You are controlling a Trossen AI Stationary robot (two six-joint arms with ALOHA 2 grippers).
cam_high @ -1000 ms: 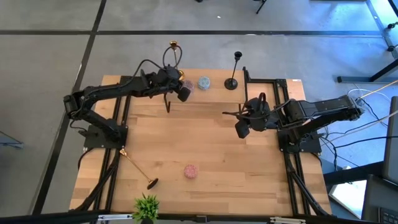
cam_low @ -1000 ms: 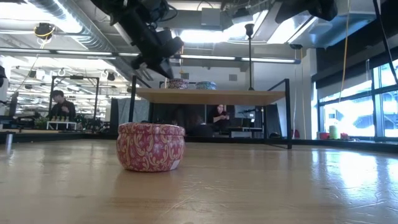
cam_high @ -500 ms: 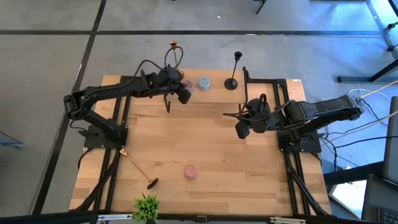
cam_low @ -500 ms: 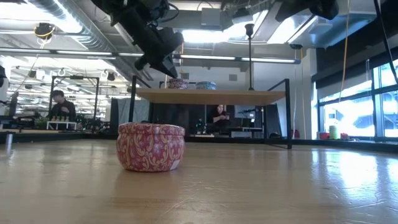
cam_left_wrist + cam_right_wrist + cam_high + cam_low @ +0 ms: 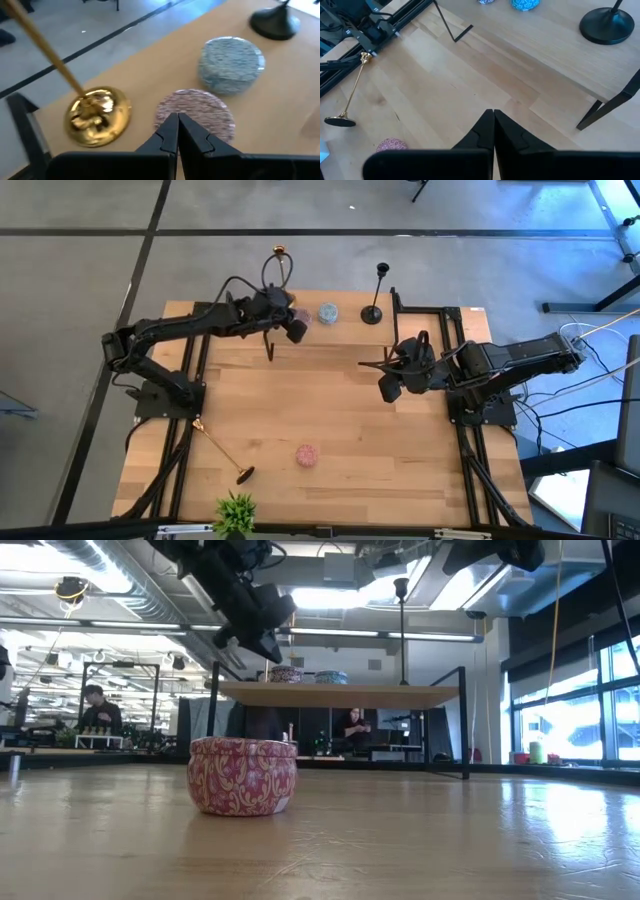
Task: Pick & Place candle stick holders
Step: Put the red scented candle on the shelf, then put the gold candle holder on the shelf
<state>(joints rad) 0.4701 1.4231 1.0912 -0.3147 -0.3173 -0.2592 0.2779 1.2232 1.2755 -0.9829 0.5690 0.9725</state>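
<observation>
A gold candle stick holder stands upright on the raised shelf at the table's far edge, on its round base. A black candle stick holder stands farther right on the same shelf on its base. Another gold candle stick holder lies on its side on the table near the left front. My left gripper hangs shut above the shelf, over a pink tin beside the gold base. My right gripper hangs shut above the table's middle right, holding nothing.
A blue tin sits on the shelf between the pink tin and the black holder. A second pink tin stands on the table near the front. A small green plant is at the near edge. Black rails run along both sides.
</observation>
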